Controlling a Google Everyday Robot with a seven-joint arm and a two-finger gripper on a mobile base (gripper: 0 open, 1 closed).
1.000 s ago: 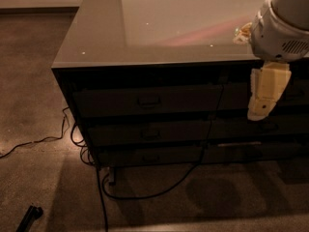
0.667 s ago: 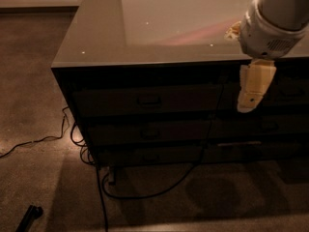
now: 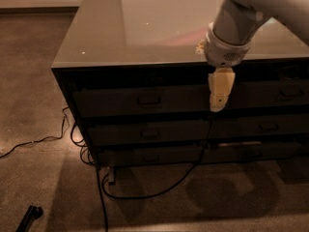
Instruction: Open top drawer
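- Floor [image 3: 34, 71]: one stretch of brownish carpet, filling the left side and the bottom of the view.
- One cabinet [image 3: 65, 74], low and dark, with a single glossy top [image 3: 145, 28] that reflects pale light.
- One robot arm [image 3: 256, 4], white, coming in from the upper right over the cabinet top and ending in a round wrist at the front edge.
- Three drawer fronts stacked on the cabinet's left side. The top drawer [image 3: 111, 100] is the uppermost, right under the cabinet top, and it sits closed, flush with the two below it: the middle drawer [image 3: 116, 133] and the bottom drawer [image 3: 125, 157]. More drawer fronts show to the right, partly cut off by the frame edge.
- One gripper [image 3: 218, 105], cream-coloured, hanging straight down from the wrist in front of the top row of drawers. It is to the right of the top drawer's handle and well apart from it. It is open; I cannot tell whether it touches the drawer front.
- Three cables: a thick black cable [image 3: 159, 192] looping over the floor from under the cabinet and rising toward the gripper, a second black cable [image 3: 103, 207] running down to the bottom edge, and a thin cable [image 3: 34, 141] trailing off to the left.
- Three small rectangular handles in the left stack, one per drawer; the top drawer's handle [image 3: 149, 100] is centred on its front.
- One small dark object [image 3: 29, 216] lying on the floor at the lower left.
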